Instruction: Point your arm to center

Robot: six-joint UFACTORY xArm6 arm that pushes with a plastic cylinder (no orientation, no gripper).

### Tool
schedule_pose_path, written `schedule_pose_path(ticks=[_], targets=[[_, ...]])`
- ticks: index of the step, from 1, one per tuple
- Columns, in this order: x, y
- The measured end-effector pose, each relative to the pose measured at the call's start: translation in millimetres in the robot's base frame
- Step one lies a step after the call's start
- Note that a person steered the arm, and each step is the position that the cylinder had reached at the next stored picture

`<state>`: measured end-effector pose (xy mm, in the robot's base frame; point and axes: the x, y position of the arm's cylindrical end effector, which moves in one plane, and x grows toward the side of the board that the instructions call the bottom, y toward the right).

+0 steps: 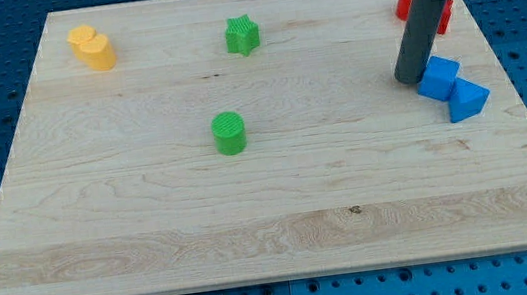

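The board carries eight blocks: two green, a star and a cylinder; two blue, a cube and a wedge; two yellow; two red, partly hidden.

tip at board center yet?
No, my tip sits near the view's right edge, right beside the blue cube, far from the green cylinder mid-board.

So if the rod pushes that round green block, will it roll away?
Probably not. The green cylinder stands upright on its flat end, so it should slide over the smooth wooden board. It looks short and squat, so tipping seems unlikely. My tip is far off, beside the blue blocks.
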<state>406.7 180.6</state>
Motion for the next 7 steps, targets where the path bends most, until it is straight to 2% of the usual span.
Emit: schedule_pose_path(ticks=[7], targets=[[-12.4,-11.6]])
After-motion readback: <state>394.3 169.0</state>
